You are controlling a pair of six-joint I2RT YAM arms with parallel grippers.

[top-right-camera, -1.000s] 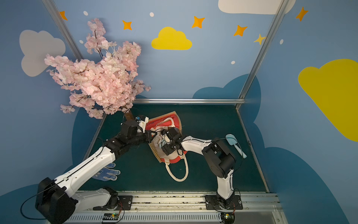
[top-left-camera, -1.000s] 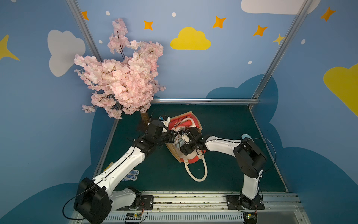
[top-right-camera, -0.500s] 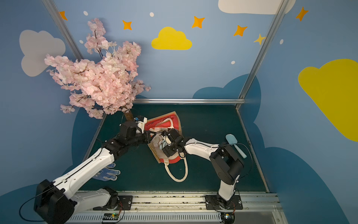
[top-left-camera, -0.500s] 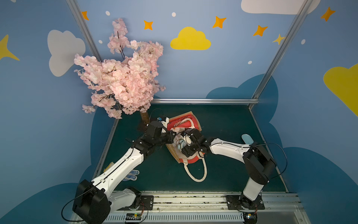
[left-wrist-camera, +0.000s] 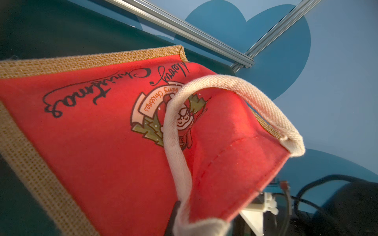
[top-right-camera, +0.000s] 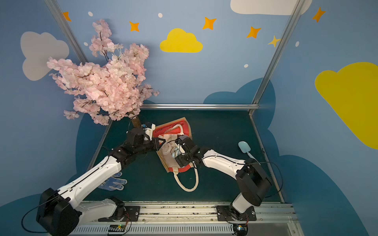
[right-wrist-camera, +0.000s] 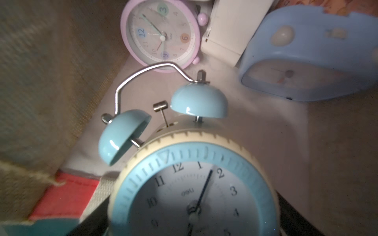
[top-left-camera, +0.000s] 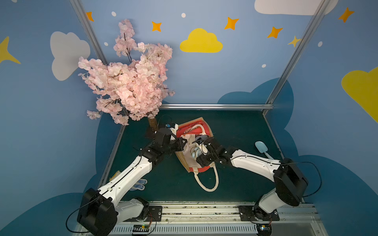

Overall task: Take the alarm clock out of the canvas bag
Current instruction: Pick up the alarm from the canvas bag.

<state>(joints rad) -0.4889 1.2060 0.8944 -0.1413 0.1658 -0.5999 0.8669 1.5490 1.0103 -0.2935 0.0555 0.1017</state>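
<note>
Partly done: grips clock (right-wrist-camera: pixel 196 183) in wide right hand (top-left-camera: pixel 200 152), pinches bag (top-left-camera: pixel 188 127) with left hand (top-left-camera: pixel 182 143); yet to lift clear (pink clock (right-wrist-camera: pixel 160 34), blue clock (right-wrist-camera: pixel 306 61) nearby).

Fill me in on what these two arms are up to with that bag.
The canvas bag lies on the green table. The left gripper is shut on the bag's rim, apparently holding the mouth open. The right gripper reaches inside, its jaws wide on either side of a blue twin-bell alarm clock, apparently gripping it. The clock is not out yet. A pink clock and a squarish blue clock lie deeper inside.
</note>
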